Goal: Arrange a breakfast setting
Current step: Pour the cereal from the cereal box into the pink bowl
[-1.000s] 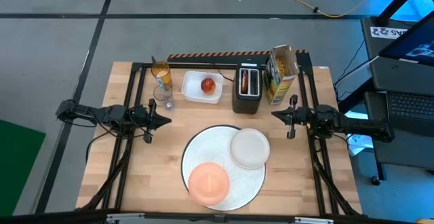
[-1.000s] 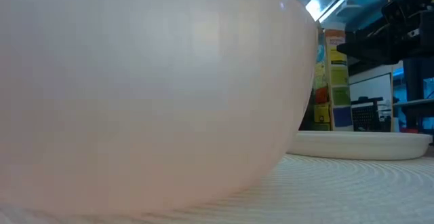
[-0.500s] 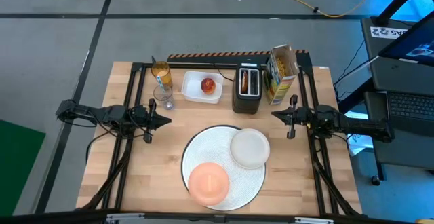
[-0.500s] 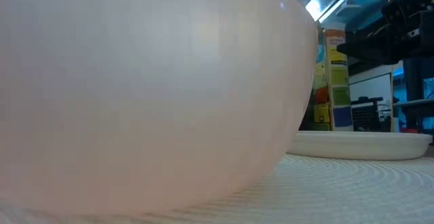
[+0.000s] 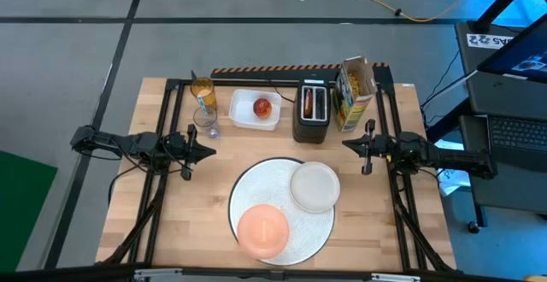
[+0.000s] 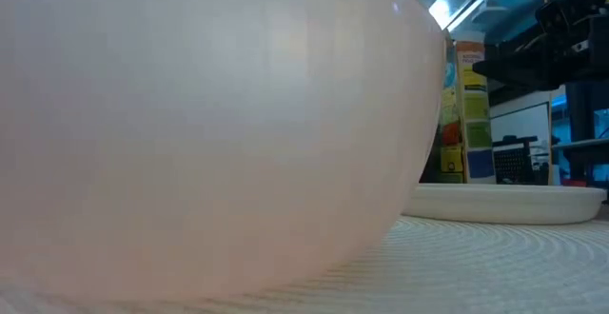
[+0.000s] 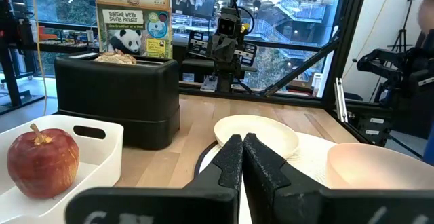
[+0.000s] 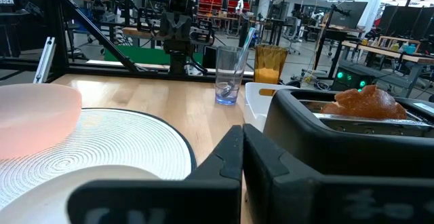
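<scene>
orange bowl [image 5: 262,230] at 7 o'clock on the white placemat [image 5: 304,224], looks light and slick, best pinched at the rim | plate [image 5: 314,186] at 2, thin and rigid | bagel [image 8: 363,102] half-buried in the toaster [image 5: 311,111], spoon standing in the clear glass | left gripper [image 5: 206,152] and right gripper [image 5: 349,144] pressed together, holding nothing

An orange bowl [image 5: 262,230] and a pale plate [image 5: 314,186] sit on a white placemat [image 5: 295,227] ribbed with concentric rings and edged dark. The apple [image 5: 262,108] is red in a white tray [image 5: 244,114]. The toaster [image 5: 311,111] is black; the worktop [image 5: 205,196] is light wood.
</scene>
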Action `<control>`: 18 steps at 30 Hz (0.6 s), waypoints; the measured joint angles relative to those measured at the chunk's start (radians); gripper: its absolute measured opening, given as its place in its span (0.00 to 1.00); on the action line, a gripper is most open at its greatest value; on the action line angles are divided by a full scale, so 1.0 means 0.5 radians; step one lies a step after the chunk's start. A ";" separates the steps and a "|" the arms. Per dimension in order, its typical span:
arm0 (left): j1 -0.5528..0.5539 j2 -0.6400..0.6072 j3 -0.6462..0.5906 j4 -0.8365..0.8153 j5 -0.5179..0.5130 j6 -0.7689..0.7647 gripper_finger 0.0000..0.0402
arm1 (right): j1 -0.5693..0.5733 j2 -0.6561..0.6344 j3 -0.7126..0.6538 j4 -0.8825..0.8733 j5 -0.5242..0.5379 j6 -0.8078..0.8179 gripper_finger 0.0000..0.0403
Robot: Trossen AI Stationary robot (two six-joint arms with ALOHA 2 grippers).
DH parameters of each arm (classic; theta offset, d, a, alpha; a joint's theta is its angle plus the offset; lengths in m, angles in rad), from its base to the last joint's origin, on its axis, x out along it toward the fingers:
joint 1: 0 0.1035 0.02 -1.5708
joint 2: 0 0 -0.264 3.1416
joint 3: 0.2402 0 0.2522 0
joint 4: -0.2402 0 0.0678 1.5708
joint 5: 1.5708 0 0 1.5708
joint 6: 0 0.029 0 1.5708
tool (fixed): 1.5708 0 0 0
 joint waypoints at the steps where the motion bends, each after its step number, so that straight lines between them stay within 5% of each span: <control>1: 0.000 0.000 0.001 0.001 0.001 0.000 0.01 | -0.001 0.000 -0.001 0.007 0.001 0.000 0.00; 6: 0.000 0.000 0.001 0.001 0.000 0.000 0.01 | 0.000 -0.001 -0.005 0.094 0.013 0.044 0.00; 12: -0.001 0.000 0.000 0.000 0.000 0.000 0.01 | 0.000 -0.001 -0.005 0.355 -0.044 0.830 0.00; 18: 0.000 0.000 0.000 0.054 -0.156 0.046 0.01 | 0.000 -0.001 -0.005 0.626 0.524 1.306 0.00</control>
